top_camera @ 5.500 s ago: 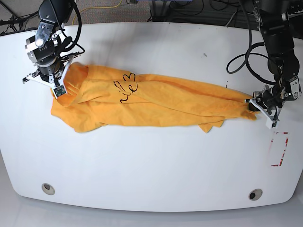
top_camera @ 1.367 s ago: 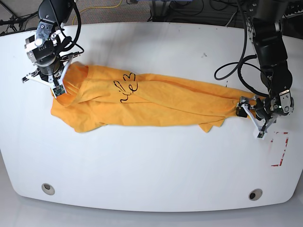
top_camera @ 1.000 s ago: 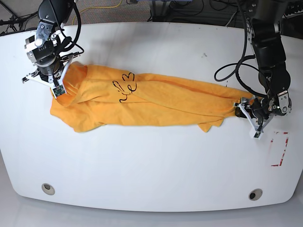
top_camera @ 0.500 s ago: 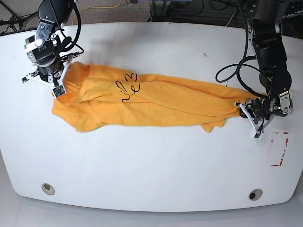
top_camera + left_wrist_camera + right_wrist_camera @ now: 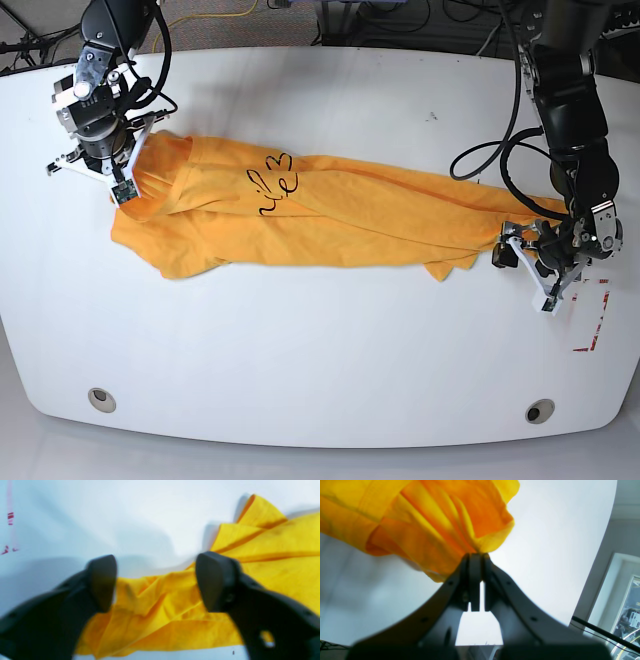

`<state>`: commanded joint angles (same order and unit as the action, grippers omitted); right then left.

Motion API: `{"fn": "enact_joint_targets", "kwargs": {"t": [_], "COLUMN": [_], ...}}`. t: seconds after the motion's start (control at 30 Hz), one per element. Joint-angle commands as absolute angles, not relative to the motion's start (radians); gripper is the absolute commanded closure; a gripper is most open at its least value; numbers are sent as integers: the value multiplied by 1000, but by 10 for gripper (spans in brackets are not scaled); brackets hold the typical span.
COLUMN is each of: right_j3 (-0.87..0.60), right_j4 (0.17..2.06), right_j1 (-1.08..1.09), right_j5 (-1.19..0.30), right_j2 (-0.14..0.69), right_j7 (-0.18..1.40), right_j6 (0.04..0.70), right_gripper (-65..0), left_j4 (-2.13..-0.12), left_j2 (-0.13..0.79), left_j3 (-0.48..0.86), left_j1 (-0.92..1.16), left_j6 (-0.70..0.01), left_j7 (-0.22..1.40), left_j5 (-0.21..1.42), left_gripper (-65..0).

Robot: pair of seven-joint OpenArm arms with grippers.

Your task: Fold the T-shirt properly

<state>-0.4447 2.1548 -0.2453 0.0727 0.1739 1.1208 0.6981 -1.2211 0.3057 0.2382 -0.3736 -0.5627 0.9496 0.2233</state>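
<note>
The orange-yellow T-shirt [image 5: 350, 215] lies stretched left to right across the white table [image 5: 320, 340], bunched and creased, with its black print [image 5: 272, 185] facing up. My right gripper [image 5: 125, 190] is shut on a bunch of the shirt's left end; the right wrist view shows the fingers [image 5: 475, 562] pinched on gathered cloth [image 5: 432, 517]. My left gripper [image 5: 522, 268] sits at the shirt's right end. In the left wrist view it [image 5: 157, 580] is open, with crumpled cloth [image 5: 162, 610] lying between and under the two fingers.
Red tape marks [image 5: 592, 315] lie on the table right of the left gripper and show in the left wrist view [image 5: 10, 520]. Two round holes [image 5: 100, 398] [image 5: 540, 410] sit near the front edge. Cables hang behind the table's far edge.
My left gripper has shifted toward the table's front at the shirt's right end. The shirt and its print have slid slightly to the right. The right arm has hardly moved.
</note>
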Motion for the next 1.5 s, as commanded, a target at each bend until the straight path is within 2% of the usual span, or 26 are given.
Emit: {"fn": "enact_joint_targets", "kwargs": {"t": [0.17,0.23,0.3,0.47,0.77,0.83,1.1,1.17,1.23,1.3,1.37,1.5], "right_j3": [-445,-445,-444,-447,-448,-447,-443,-441,-442,-444,-443,-443], "right_j4": [2150,2150,2150,2150,2151,2148,2152,2152,2152,2151,2152,2150], "right_j1": [-238,-236,-236,-235,-231,-230,-231,-233,-233,-240,-240,-241], "right_j5": [73,73,72,74,78,84,84,81,78,78,77,79], "right_j2": [172,171,172,170,167,165,162,163,163,167,167,168], "right_j7": [1125,1123,1124,1121,1122,1123,1118,1119,1118,1113,1113,1115], "right_j6": [698,698,698,698,698,698,698,698,698,698,698,698], "right_gripper": [0,0,0,0,0,0,0,0,0,0,0,0], "left_j4": [-1302,-1329,-1354,-1434,-1607,-1720,-1732,-1722,-1716,-1691,-1691,-1678], "left_j2": [306,306,305,305,314,312,312,311,310,301,301,298], "left_j3": [236,235,234,226,241,277,291,288,286,287,287,285], "left_j1": [-362,-357,-353,-337,-319,-300,-294,-294,-294,-295,-287,-281], "left_j6": [-548,-548,-550,-550,-548,-546,-526,-517,-509,-516,-518,-522], "left_j7": [993,1011,1025,1070,1194,1312,1317,1298,1282,1240,1217,1190], "left_j5": [229,230,230,239,247,246,247,243,239,234,236,237], "left_gripper": [-132,-68,-33,-1,0,0,0,-86,-206,-368,-425,-428]}}
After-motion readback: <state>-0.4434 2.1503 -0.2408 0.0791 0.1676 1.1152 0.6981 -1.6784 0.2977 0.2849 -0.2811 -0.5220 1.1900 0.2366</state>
